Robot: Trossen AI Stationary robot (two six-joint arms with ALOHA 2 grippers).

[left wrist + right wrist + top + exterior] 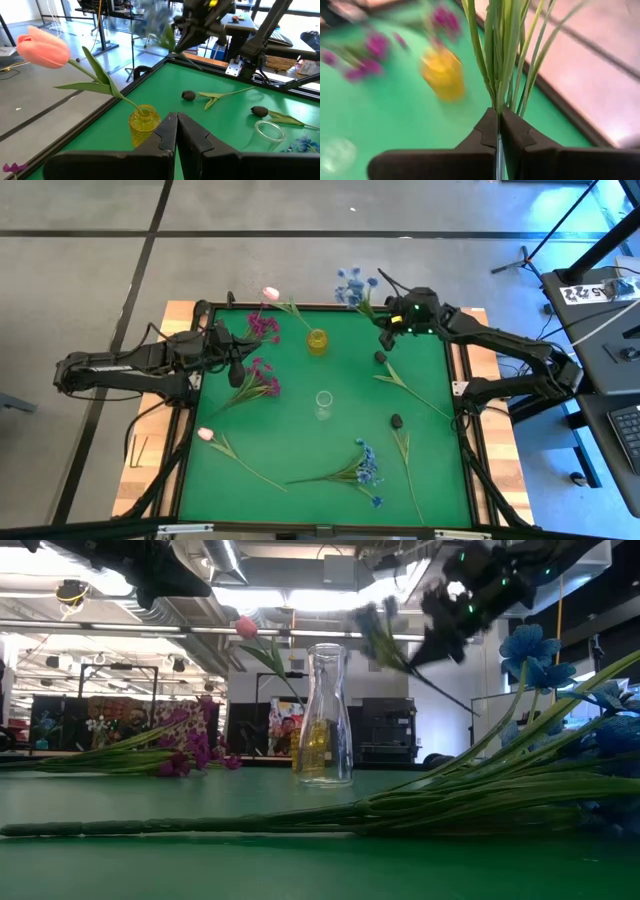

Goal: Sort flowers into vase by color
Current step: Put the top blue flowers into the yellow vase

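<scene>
Two grippers are showing above the green table (430, 470), and we are watching the right gripper (385, 330) clamping the green stems of a blue spray (352, 286), whose blossoms are hanging beyond it past the table's far edge. Just beside it toward the centre, the yellow vase (318, 341) is holding a pink tulip (270, 293). The clear vase (323, 404) is standing further off. The left gripper (237, 367) is hovering pinched shut on nothing beside the magenta flowers (262, 376).
</scene>
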